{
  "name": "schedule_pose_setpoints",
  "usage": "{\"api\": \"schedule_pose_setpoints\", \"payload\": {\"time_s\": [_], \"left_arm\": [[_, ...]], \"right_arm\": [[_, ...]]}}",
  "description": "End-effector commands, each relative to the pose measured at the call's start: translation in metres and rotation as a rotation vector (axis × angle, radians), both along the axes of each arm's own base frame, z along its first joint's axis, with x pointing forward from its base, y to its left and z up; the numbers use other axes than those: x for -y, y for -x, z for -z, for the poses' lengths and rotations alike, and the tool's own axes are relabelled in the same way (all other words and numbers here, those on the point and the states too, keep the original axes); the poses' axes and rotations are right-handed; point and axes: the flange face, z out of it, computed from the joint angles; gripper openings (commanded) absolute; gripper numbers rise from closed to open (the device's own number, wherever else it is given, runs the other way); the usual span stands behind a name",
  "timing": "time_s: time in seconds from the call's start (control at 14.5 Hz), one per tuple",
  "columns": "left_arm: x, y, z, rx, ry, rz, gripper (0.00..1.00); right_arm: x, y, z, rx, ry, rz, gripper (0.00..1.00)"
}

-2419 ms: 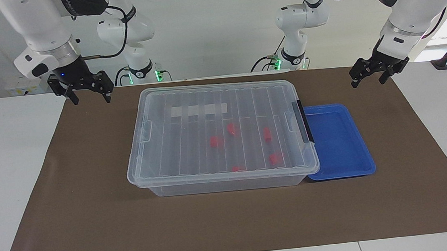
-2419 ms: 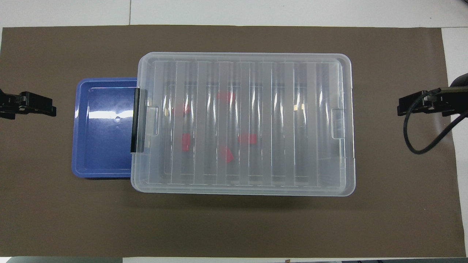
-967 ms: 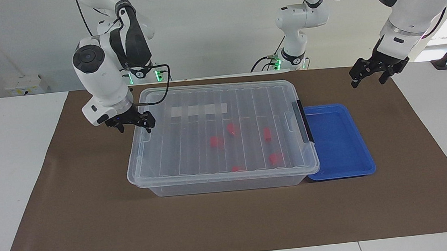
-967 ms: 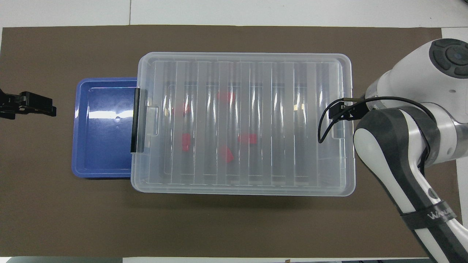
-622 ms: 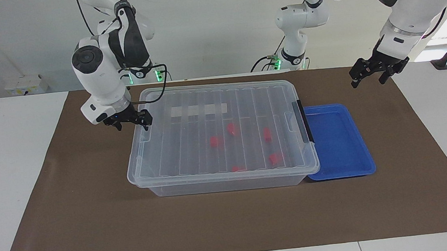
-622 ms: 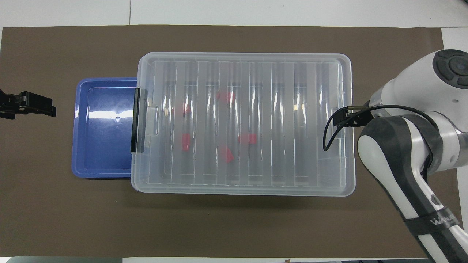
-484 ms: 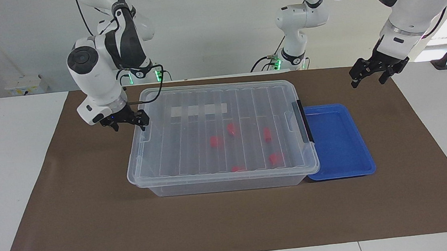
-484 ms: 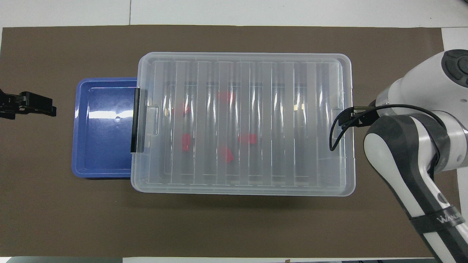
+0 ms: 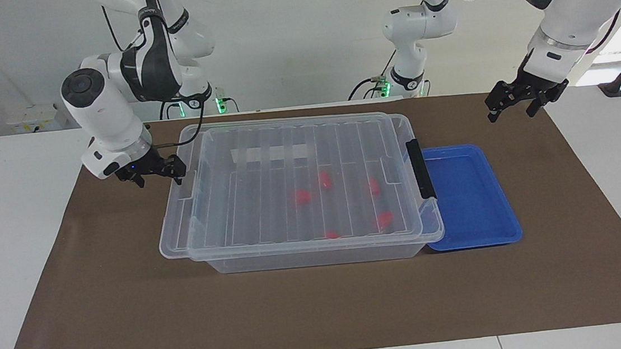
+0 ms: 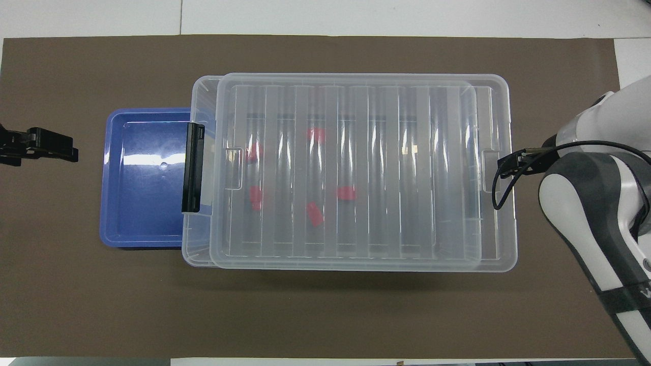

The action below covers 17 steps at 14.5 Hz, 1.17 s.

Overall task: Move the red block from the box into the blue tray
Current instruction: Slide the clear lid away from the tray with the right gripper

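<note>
The box (image 9: 318, 257) is a clear bin at the middle of the mat, with several red blocks (image 9: 302, 196) inside. Its ribbed clear lid (image 9: 263, 145) lies askew on top and overhangs the rim toward the right arm's end. My right gripper (image 9: 158, 181) is open at that overhanging lid edge, one finger at the lid's handle tab. The blue tray (image 9: 473, 199) is empty and lies against the box at the left arm's end. My left gripper (image 9: 512, 112) is open and waits in the air above the mat past the tray. The lid (image 10: 366, 173), tray (image 10: 142, 178) and blocks (image 10: 346, 193) also show overhead.
A black latch (image 9: 421, 169) sits on the box end beside the tray. A brown mat (image 9: 322, 308) covers the table. The right arm's cable (image 10: 501, 188) hangs over the lid's edge. The right arm's gripper shows in the overhead view.
My right gripper came down to the lid's end and moved toward the right arm's end of the table. The lid slid with it and now overhangs the box. The left arm has not moved.
</note>
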Motion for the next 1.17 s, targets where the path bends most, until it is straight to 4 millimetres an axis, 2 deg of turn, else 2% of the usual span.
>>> {"api": "schedule_pose_setpoints", "payload": {"time_s": [0.0, 0.21, 0.76, 1.11], "left_arm": [[-0.003, 0.001, -0.004, -0.005, -0.010, -0.001, 1.00], [-0.003, 0.001, -0.004, -0.005, -0.010, -0.001, 1.00], [-0.003, 0.001, -0.004, -0.005, -0.010, 0.000, 1.00], [-0.002, 0.001, -0.004, -0.003, -0.010, 0.001, 1.00]], "right_arm": [[0.020, 0.005, 0.000, 0.021, 0.000, -0.039, 1.00], [0.047, 0.005, -0.001, 0.024, -0.004, -0.076, 1.00], [0.100, 0.010, -0.004, 0.025, -0.006, -0.121, 1.00], [0.118, 0.012, -0.005, 0.026, -0.007, -0.143, 1.00]]}}
